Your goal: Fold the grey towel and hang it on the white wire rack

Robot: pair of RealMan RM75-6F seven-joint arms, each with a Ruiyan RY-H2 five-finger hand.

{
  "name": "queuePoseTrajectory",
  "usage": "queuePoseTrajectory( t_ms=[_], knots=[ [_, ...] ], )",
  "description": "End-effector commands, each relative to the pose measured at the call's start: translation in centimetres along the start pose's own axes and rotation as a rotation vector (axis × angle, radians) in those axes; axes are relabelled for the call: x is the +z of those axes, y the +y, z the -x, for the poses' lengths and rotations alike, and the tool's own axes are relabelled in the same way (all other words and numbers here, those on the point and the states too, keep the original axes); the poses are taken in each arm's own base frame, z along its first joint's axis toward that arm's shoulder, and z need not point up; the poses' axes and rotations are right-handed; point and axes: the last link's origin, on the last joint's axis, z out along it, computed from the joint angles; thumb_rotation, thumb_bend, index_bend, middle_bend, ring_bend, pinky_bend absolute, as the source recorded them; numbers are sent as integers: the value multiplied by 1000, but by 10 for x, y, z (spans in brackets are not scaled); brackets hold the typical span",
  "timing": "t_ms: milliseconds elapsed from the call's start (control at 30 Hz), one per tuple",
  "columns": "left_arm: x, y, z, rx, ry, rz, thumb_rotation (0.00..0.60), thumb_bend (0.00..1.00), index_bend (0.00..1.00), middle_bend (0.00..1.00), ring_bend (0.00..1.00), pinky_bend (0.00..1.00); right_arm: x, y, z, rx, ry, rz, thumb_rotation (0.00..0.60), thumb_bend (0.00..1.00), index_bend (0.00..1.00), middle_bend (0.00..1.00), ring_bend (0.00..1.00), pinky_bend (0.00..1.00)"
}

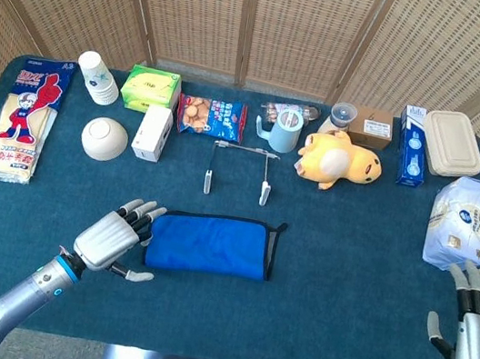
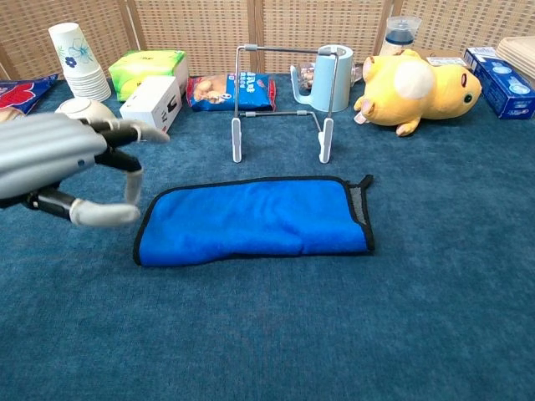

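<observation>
Towel (image 1: 209, 243) lies flat on the tabletop (image 1: 343, 280) in front of the rack (image 1: 240, 168), blue on its upper face with a dark edge, already doubled into a long strip by the look of it, so I judge the folding mostly done and the hanging not yet begun. I have my left hand (image 1: 112, 239) just off the towel's left end, raised above the cloth in the chest view, fingers (image 2: 125, 130) spread and holding nothing. My right hand (image 1: 472, 324) sits at the far right edge, close to the white-and-blue package, fingers apart and empty. Next I judge I need to pinch one short end, perhaps with the right hand taking the other, lift the strip and drape it over the rack's top bar. As for containers: the bowl (image 1: 104, 138) looks turned upside down, the cup stack (image 1: 98, 78) is nested, the blue mug (image 1: 284, 132) shows no contents I can make out, and the lidded box (image 1: 453, 143) is closed.
</observation>
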Motion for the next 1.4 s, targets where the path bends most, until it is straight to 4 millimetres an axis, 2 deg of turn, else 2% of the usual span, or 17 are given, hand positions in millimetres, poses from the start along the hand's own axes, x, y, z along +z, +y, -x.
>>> queuePoseTrajectory(
  t_ms=[33,367,600,700,767,967,1067,1400],
  knots=[
    [-4,-1,-13,-78,79,-10,0,200,421,86,1,153,4,-11,1,22,-39,-62,600,405,134,54,0,0],
    [-39,-12,-37,-192,257,-74,0,199,396,182,109,328,25,-52,17,22,-243,-297,600,419,165,54,0,0],
    [-67,-16,-43,-257,314,-114,0,199,408,216,137,379,45,-86,39,1,-363,-446,600,427,171,50,0,0],
    [-75,-17,-43,-266,326,-134,0,199,413,227,145,384,52,-103,47,-5,-406,-505,550,435,167,46,0,0],
    [-80,-18,-43,-274,331,-148,0,200,417,232,155,394,56,-113,53,-14,-431,-544,484,446,162,42,0,0],
    [-87,-20,-43,-285,350,-171,0,199,422,240,162,406,64,-135,66,-43,-486,-615,412,453,152,28,0,0],
    [-87,-21,-44,-314,378,-171,0,200,422,246,163,411,67,-147,75,-56,-525,-653,355,453,140,19,0,0],
    [-88,-25,-43,-332,391,-179,0,200,421,243,157,407,79,-184,98,-96,-571,-745,351,451,106,4,0,0]
  ],
)
